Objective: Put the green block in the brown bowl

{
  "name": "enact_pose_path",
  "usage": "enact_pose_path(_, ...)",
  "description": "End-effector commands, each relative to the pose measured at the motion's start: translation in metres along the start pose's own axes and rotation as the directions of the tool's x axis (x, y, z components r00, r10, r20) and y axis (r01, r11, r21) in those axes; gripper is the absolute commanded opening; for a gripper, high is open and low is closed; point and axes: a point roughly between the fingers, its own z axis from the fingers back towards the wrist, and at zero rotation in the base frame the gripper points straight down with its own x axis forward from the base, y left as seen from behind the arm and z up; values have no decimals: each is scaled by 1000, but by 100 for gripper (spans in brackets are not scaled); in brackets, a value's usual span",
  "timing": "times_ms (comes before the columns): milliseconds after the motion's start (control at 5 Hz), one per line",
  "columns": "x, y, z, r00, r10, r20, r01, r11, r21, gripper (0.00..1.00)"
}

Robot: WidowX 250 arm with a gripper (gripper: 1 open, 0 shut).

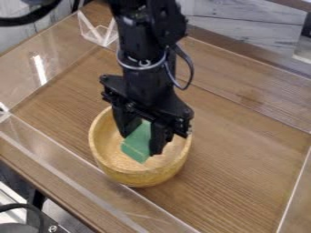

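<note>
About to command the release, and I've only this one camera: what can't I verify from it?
- Whether the green block touches the floor of the brown bowl: its lower end blurs into the wood.
- Far bowl rim: hidden behind the gripper.
- Finger contact on the block's back: hidden by the fingers.

No legible text, label or number anywhere

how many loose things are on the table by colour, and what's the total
green: 1, the green block, held between the fingers of the gripper and hanging inside the bowl
brown: 1, the brown bowl on the wooden table
total: 2
</note>
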Motion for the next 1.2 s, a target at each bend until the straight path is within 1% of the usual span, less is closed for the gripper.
enact_pose_path(0, 3, -3, 3, 1000, -10, 20, 10, 1000, 2, 0)
enact_pose_path(200, 4, -4, 3, 1000, -12, 17, 12, 1000, 2, 100)
enact_pose_path(400, 7, -6, 12, 1000, -18, 18, 18, 1000, -5, 100)
enact_pose_path(600, 13, -7, 20, 1000, -18, 26, 18, 1000, -11, 100)
enact_pose_path(800, 23, -9, 30, 999, -23, 42, 24, 999, -23, 100)
enact_pose_path(1000, 44, -9, 43, 998, -27, 56, 30, 999, -42, 100)
